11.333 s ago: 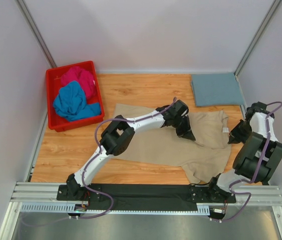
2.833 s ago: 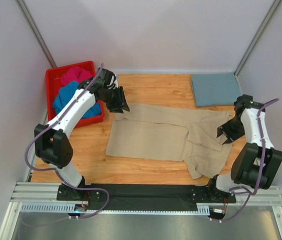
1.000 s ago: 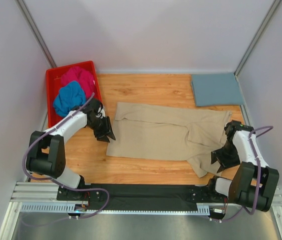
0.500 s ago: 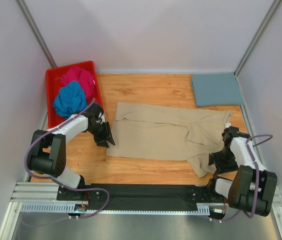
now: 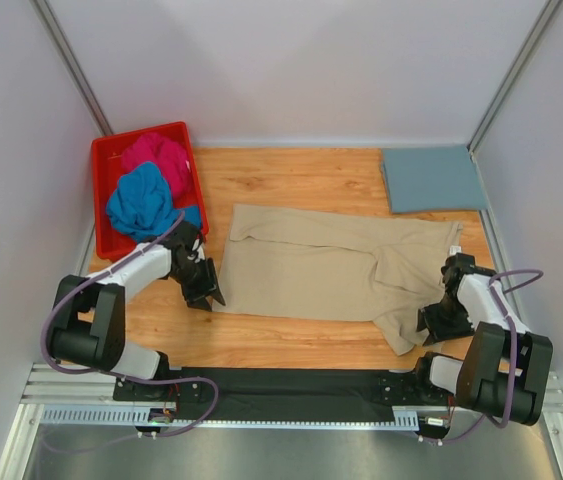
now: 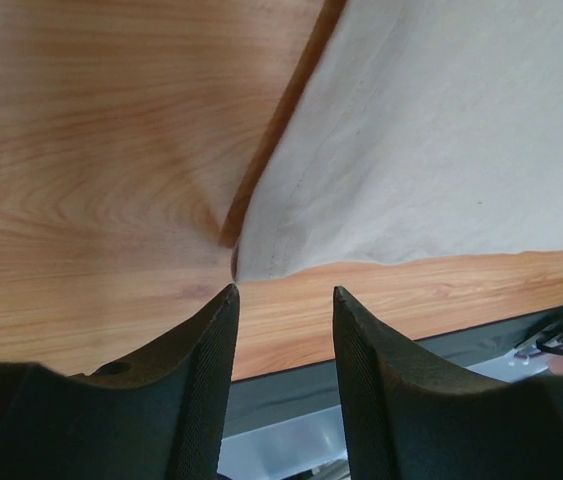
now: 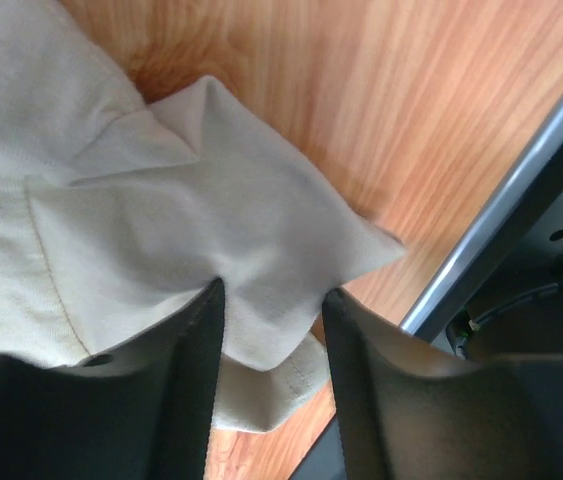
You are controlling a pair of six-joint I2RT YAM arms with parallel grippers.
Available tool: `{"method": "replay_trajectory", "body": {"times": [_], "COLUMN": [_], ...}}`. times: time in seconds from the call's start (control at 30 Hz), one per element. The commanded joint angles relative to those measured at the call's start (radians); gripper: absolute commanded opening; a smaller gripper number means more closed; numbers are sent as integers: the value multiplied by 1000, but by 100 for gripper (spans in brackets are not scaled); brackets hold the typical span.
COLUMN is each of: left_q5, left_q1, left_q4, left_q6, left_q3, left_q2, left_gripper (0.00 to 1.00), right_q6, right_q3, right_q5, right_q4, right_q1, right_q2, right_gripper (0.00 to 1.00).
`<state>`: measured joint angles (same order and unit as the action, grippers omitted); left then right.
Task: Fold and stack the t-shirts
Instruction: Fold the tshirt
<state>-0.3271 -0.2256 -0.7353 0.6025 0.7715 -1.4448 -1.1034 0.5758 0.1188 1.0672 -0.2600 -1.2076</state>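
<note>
A beige t-shirt [image 5: 321, 265] lies spread flat in the middle of the wooden table. My left gripper [image 5: 206, 293] stands open just off its near left corner; in the left wrist view that corner of the beige t-shirt [image 6: 261, 262] touches the tip of the left gripper [image 6: 285, 291], with nothing between the fingers. My right gripper [image 5: 437, 322] is down on the shirt's near right sleeve. In the right wrist view the right gripper [image 7: 273, 290] straddles a fold of the beige t-shirt [image 7: 161, 190], jaws still apart. A folded grey-blue t-shirt [image 5: 431, 178] lies at the back right.
A red bin [image 5: 141, 134] at the back left holds a crumpled magenta t-shirt [image 5: 158, 155] and a bright blue t-shirt [image 5: 141, 205]. The metal rail [image 5: 291, 385] with the arm bases runs along the near edge. Side walls stand close on both sides.
My left gripper has slid toward the near edge along the shirt's left side, down to its corner. The right gripper has settled onto the sleeve. The beige shirt has not shifted.
</note>
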Motion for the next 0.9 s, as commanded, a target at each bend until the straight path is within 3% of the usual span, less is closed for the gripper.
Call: {"method": "replay_trajectory", "body": {"times": [0.0, 0.03, 0.2, 0.37, 0.47, 0.5, 0.6, 0.87], "left_q5": [-4, -10, -4, 20, 34, 36, 33, 39], "left_q1": [-1, -1, -1, -1, -1, -1, -1, -1], "left_q4": [36, 33, 25, 34, 39, 31, 2, -35], "left_q6": [42, 49, 57, 56, 42, 36, 28, 45], "left_q3": [-5, -2, -15, -6, 20, 32, 72, 121], "left_q2": [14, 3, -11, -35, -60, -66, -68, 11], "left_gripper": [50, 50, 50, 48, 33, 20, 2, 0], "right_q6": [-26, -24, 13, 59, 62, 62, 60, 152], "right_q3": [-28, -27, -7, 61, 75, 73, 65, 171], "right_q5": [41, 51, 62, 88, 81, 67, 58, 61], "right_q4": [-59, -55, -13, 37, 59, 60, 65, 118], "right_q1": [4, 4, 4, 4, 4, 4, 5, 5], "right_q2": [6, 14, 40, 43, 42, 49, 80, 80], "right_gripper": [35, 22, 1, 0, 0, 0, 0, 0]}}
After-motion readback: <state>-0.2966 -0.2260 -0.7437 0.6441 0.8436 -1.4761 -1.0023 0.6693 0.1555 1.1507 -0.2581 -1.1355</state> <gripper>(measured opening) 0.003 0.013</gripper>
